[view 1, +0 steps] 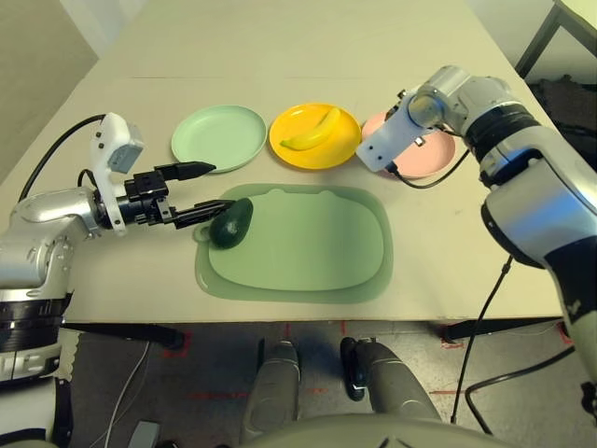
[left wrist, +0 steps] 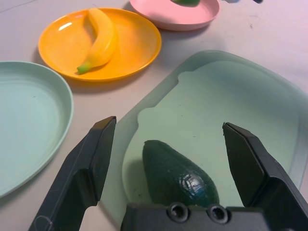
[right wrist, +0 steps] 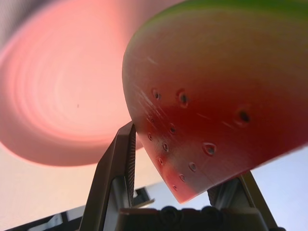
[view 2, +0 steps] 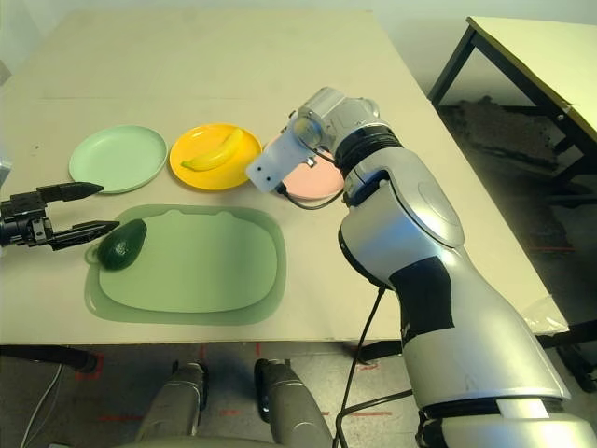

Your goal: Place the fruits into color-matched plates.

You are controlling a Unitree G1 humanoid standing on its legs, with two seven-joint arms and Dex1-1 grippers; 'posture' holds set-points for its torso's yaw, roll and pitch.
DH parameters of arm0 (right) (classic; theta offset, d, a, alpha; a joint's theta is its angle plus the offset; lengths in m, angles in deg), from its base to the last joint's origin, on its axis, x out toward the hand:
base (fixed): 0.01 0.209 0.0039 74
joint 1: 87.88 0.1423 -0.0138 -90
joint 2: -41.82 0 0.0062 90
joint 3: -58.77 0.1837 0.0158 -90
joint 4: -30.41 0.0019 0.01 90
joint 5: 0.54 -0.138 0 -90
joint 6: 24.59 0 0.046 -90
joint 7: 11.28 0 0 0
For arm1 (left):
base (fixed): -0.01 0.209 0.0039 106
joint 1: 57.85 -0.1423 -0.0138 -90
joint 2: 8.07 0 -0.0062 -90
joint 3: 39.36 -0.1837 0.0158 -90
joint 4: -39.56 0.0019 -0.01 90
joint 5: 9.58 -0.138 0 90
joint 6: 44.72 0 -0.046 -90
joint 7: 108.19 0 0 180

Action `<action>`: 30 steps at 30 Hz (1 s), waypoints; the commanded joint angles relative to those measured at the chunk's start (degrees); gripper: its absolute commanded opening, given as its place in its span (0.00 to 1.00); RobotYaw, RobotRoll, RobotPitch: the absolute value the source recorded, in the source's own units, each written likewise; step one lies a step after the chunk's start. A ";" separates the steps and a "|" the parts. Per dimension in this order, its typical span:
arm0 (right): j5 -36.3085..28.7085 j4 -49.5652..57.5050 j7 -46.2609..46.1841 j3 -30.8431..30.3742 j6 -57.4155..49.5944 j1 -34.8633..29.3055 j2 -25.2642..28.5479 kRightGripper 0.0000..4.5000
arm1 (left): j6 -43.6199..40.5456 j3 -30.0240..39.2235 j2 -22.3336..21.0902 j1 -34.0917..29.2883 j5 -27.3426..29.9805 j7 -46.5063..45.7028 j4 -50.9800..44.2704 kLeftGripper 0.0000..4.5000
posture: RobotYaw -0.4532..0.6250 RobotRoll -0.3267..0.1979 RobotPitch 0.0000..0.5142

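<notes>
Two things going on here. The right claw is clamped on the watermelon wedge right above the pale pink plate, so I'd lower it a touch more and only then let go, otherwise the wedge could tip over the rim. The left claw is spread wide, one finger either side of the dark green avocado, which sits at the far-left corner of the big green mat on the desk. Push in a bit further so the fingers pinch the fat middle, not the slippery tip, then carry it to the mint green plate. The banana is already lying in the yellow plate.
</notes>
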 commanded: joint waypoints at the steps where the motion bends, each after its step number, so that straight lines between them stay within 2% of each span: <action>1: 0.57 -0.45 -0.88 -0.18 -0.95 -1.90 0.00 0.44 | -0.70 0.43 -1.05 -1.15 -0.16 0.26 -1.18 1.00 | 0.48 0.62 0.43; 21: 0.67 -0.63 -1.18 0.05 -2.92 -4.64 0.16 0.44 | -1.94 2.50 -2.01 -4.63 0.75 -0.43 -4.51 1.00 | 0.50 0.62 0.48; 27: 0.41 -0.61 -1.40 0.33 -3.26 -5.01 0.28 0.44 | -1.81 1.58 -1.96 -3.93 0.69 -0.27 -3.94 1.00 | 0.49 0.62 0.48; 28: 0.31 -0.60 -1.50 0.44 -3.32 -5.03 0.30 0.61 | -1.65 1.30 -1.86 -3.71 0.55 -0.24 -3.85 1.00 | 0.49 0.62 0.48; 30: 0.29 -0.60 -1.70 0.49 -3.44 -5.03 0.35 0.74 | -1.06 0.75 -1.80 -3.42 0.01 -0.11 -3.54 1.00 | 0.48 0.62 0.46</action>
